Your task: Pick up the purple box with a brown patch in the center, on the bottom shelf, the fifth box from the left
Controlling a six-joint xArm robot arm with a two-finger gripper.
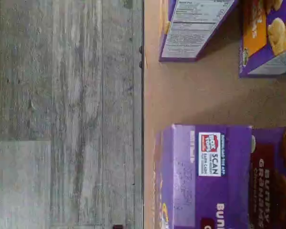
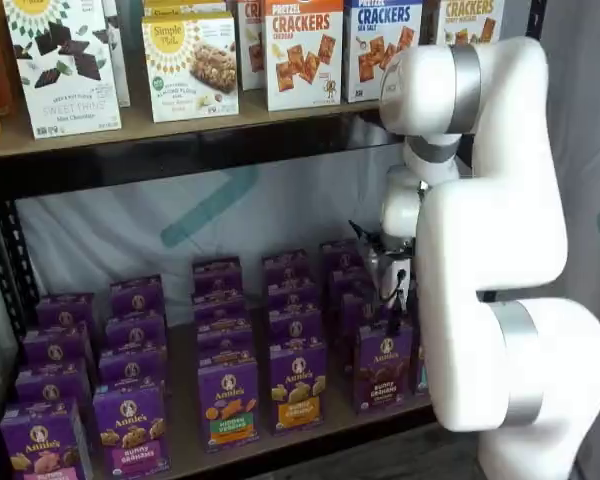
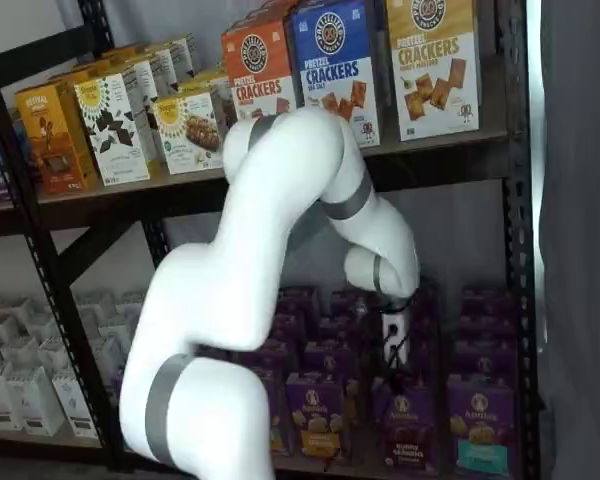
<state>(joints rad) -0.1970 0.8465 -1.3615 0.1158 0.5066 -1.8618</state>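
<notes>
The purple box with the brown cookie band stands upright at the front of its column on the bottom shelf; it also shows in the other shelf view. My gripper hangs just above that box, its black fingers pointing down. The fingers are open and hold nothing. In the wrist view the purple box shows its top flap with a Box Tops label and the brown front beside it, standing on the tan board.
A purple carton with an orange-yellow patch stands beside the target, and one with a green-and-orange patch further along. More purple cartons fill the rows behind. Cracker boxes line the shelf above. Grey plank floor lies past the shelf's edge.
</notes>
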